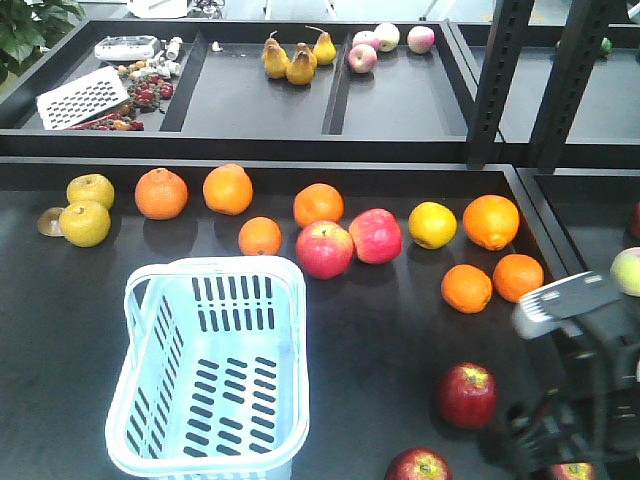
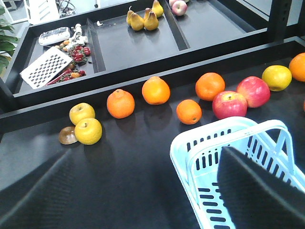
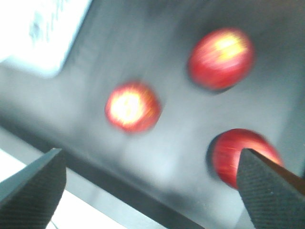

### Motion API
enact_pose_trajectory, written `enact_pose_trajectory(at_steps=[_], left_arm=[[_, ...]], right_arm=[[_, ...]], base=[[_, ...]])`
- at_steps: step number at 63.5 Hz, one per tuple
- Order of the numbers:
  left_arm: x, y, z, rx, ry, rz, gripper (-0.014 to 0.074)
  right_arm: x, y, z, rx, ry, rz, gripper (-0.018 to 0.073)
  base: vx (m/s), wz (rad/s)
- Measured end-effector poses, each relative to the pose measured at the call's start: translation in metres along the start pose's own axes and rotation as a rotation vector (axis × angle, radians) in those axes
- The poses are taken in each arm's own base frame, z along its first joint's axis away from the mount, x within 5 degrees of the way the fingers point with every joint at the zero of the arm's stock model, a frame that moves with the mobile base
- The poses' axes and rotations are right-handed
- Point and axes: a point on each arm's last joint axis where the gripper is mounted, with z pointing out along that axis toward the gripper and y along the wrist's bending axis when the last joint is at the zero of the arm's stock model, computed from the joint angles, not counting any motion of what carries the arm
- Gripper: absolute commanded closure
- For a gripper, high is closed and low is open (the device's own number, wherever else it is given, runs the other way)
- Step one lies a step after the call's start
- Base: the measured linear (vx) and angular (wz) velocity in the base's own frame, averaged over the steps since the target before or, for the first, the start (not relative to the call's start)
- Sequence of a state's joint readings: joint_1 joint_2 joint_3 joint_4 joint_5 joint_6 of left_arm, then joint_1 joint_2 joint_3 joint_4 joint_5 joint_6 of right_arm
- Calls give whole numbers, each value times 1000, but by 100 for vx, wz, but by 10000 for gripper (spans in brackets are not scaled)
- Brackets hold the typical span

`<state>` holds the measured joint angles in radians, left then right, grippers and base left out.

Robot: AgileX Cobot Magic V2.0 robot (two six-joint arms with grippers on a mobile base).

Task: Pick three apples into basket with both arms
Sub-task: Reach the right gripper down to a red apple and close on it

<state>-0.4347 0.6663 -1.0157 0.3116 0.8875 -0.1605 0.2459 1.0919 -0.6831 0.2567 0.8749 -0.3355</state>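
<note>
Right fingers: spread wide, nothing between them, nothing held. Wrist view is motion-blurred. Three dark-red apples lie on the tabletop ahead of the gap. Apple no. 1 is at 3 o'clock, just beside one finger; contact can't be told through the blur. Apple no. 2 is at 11 o'clock and apple no. 3 at 1 o'clock, both clear of the fingers.

Left fingers: also apart, empty. One hangs over the basket, the other over bare tabletop at 9 o'clock of it.

Front view: apples sit at approx. 4 o'clock of the basket, well apart from it. Right arm is above them and partly hides one.

Progress: 0 of 3 in; basket shows only its slotted floor. Judged at approach for the first pick, w/ all three picks and drops left.

Markings: no brand, label or writing legible in any view.
</note>
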Motion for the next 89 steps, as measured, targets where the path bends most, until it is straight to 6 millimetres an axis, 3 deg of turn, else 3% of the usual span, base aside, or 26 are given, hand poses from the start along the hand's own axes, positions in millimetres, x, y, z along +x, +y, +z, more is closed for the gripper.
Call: enact_pose_trajectory(at_steps=[29, 43, 74, 89], left_arm=[[0, 0, 0, 0, 0, 0, 20], [0, 0, 0, 0, 0, 0, 20], [0, 0, 0, 0, 0, 0, 20], [0, 0, 0, 0, 0, 0, 20]], right_arm=[[-17, 37, 94, 18, 202, -148, -127], [-17, 36, 124, 25, 236, -135, -120], [-11, 31, 172, 41, 284, -122, -85], [-10, 30, 176, 42, 288, -118, 105]], base=[[0, 0], [0, 0], [0, 0], [0, 0]])
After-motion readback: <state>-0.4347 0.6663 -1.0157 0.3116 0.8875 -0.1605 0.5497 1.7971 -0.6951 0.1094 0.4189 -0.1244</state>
